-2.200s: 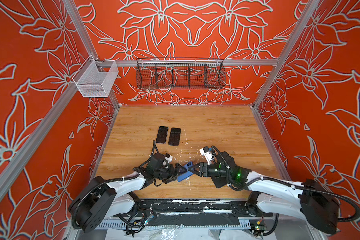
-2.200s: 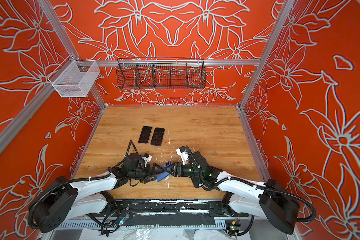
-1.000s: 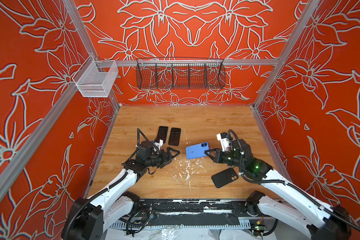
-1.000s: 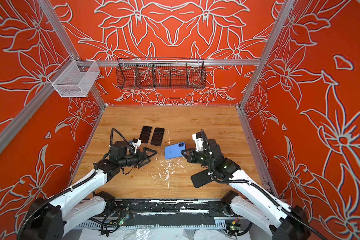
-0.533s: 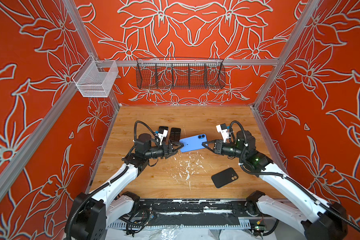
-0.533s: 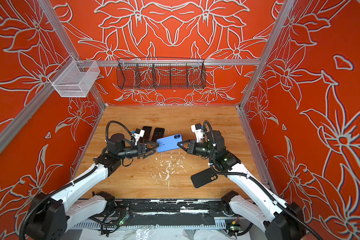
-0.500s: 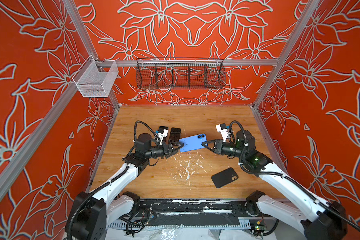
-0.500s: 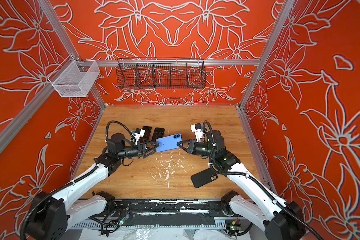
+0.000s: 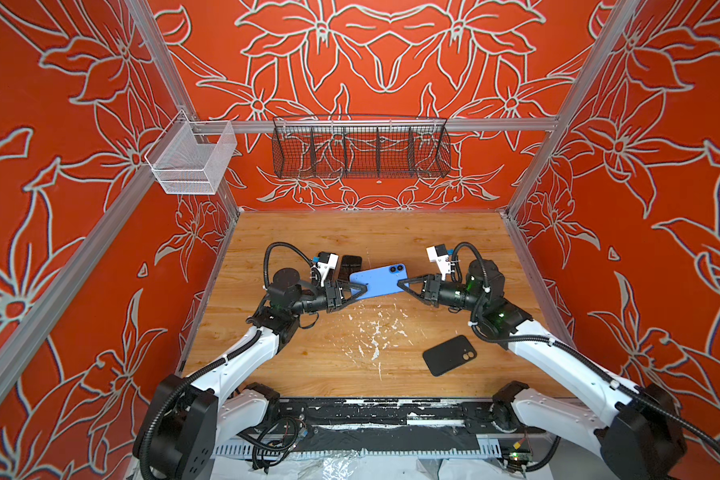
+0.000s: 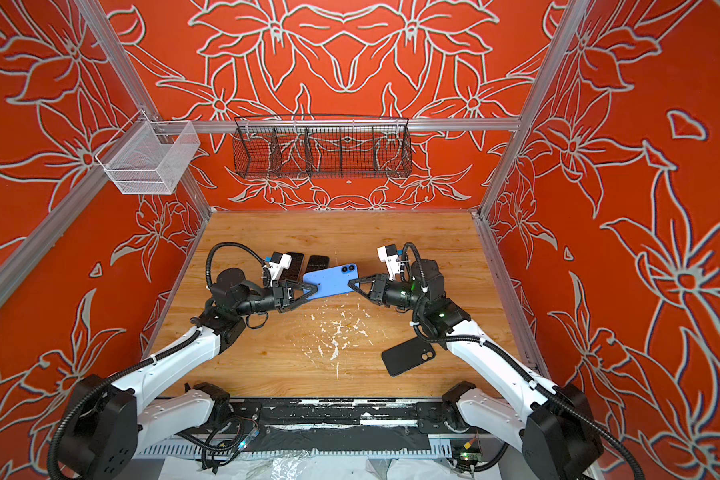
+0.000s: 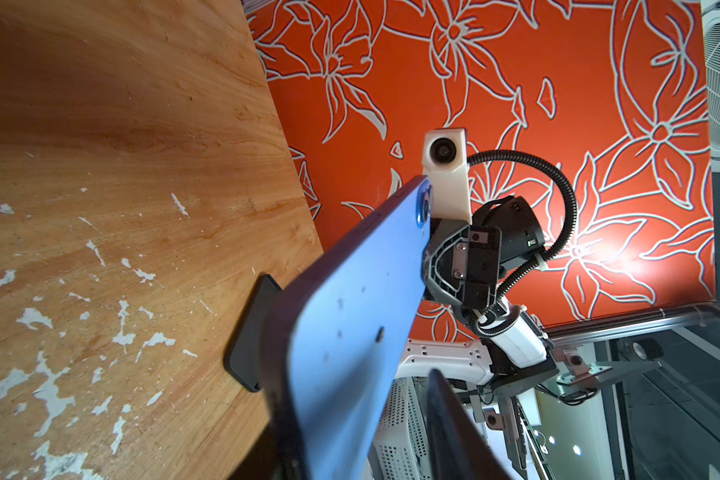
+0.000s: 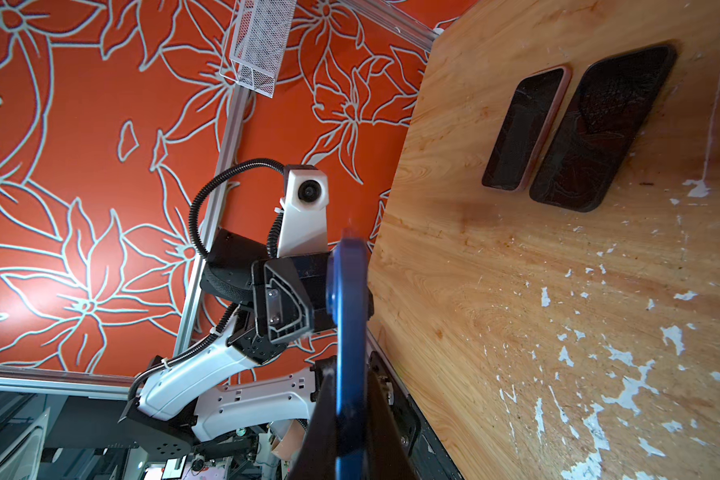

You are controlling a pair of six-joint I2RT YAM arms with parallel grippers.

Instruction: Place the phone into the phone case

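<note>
The blue phone (image 9: 379,280) (image 10: 329,280) hangs above the wooden table between both arms, camera side up. My right gripper (image 9: 400,284) (image 12: 348,390) is shut on its right end. At the phone's (image 11: 350,324) left end my left gripper (image 9: 362,289) (image 11: 358,395) has its jaws around the phone. One finger lies against the phone and a gap shows beside the other. The black phone case (image 9: 449,355) (image 10: 408,356) lies on the table at the front right, below my right arm; the left wrist view shows the case (image 11: 250,332) behind the phone.
Two dark phones (image 12: 524,129) (image 12: 599,129) lie side by side on the table behind my left gripper. A black wire basket (image 9: 360,151) hangs on the back wall and a white mesh bin (image 9: 192,160) at the left corner. White scuffs (image 9: 375,332) mark the table's middle.
My right gripper has carried the phone up and back toward the left arm. My left gripper has reached the phone's free end, and its jaws have narrowed around it.
</note>
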